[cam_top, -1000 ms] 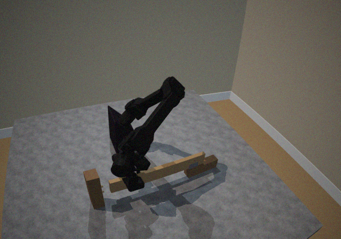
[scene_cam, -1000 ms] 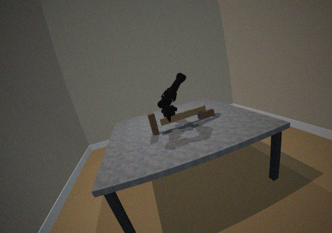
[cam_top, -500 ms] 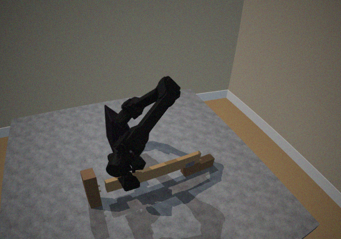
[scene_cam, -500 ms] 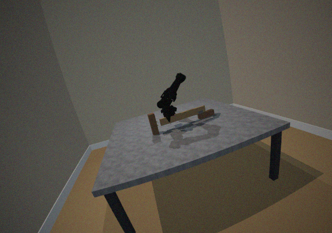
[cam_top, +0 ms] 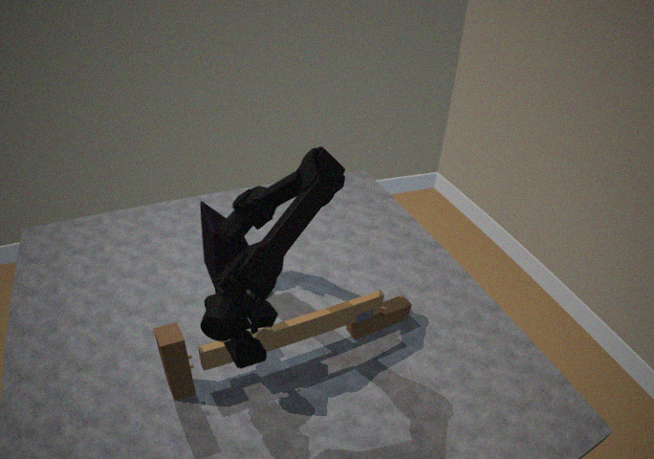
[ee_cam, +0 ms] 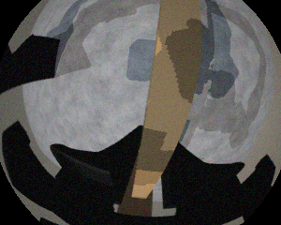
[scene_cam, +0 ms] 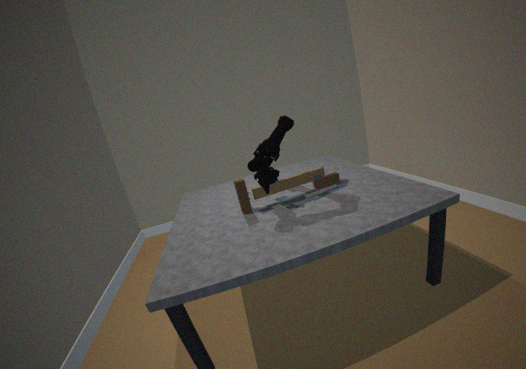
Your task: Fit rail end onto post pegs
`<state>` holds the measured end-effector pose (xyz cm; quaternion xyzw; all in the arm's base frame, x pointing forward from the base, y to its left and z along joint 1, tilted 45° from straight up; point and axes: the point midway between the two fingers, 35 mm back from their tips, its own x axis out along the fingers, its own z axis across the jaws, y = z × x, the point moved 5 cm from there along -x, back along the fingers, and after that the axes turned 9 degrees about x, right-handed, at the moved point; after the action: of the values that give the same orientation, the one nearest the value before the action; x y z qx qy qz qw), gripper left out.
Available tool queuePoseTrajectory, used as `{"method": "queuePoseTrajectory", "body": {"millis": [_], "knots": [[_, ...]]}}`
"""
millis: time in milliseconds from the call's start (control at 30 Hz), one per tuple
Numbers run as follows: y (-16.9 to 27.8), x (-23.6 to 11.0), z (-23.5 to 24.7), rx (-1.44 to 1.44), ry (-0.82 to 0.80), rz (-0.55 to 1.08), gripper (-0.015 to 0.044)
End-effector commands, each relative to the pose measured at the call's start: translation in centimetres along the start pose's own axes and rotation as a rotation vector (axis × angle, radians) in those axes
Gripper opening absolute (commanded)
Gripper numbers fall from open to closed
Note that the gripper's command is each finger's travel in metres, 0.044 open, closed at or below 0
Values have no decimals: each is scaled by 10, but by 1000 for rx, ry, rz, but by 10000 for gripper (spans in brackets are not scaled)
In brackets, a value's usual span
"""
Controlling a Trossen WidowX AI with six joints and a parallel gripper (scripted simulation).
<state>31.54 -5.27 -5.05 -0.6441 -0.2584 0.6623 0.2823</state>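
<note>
The long wooden rail (cam_top: 312, 320) (scene_cam: 291, 181) (ee_cam: 172, 82) runs from the low footboard block (cam_top: 381, 316) (scene_cam: 327, 179) toward the short post (cam_top: 174, 360) (scene_cam: 243, 196). Its near end is lifted off the table and stops a small gap short of the post. Two small pegs (cam_top: 191, 361) stick out of the post toward the rail end. My gripper (cam_top: 245, 346) (scene_cam: 266, 184) (ee_cam: 151, 130) is shut on the rail near its near end, gripping from above. The rail's far end still lies at the block's bracket.
The grey table (cam_top: 95, 281) (scene_cam: 238, 252) carries the parts. The arm's base (cam_top: 214, 243) stands behind the rail. The table's edges drop to an orange floor (cam_top: 582, 346) (scene_cam: 359, 313).
</note>
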Motion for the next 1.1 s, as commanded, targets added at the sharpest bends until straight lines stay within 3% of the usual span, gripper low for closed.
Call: {"method": "queuePoseTrajectory", "body": {"millis": [0,1067], "knots": [[4,-4,-1,2,10,4,0],[14,-4,-3,2,11,4,0]]}}
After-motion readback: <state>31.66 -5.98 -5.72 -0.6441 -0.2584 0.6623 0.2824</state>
